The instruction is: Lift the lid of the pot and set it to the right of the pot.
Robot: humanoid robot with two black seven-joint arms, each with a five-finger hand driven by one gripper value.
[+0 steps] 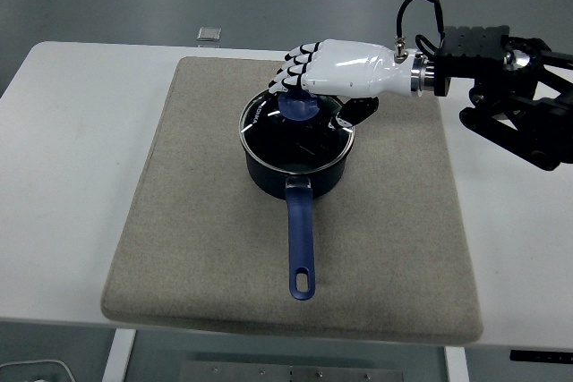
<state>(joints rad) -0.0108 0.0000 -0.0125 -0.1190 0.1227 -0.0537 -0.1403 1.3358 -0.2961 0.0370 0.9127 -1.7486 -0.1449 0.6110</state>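
The lid sits on the pot, mid-mat. The right hand is open just above and behind the blue knob; it has not closed on it. The knob should be pinched firmly, the lid raised level, then carried right.

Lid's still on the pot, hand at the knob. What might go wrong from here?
1. The right hand sits above and behind the knob, with no clear wrap around it, so the fingers may close on air or slip off.
2. The glass lid could tilt or drop on the lift if held off-centre.
3. The pot stands loose on the mat, unbraced; a nudge could shift it or swing its handle.
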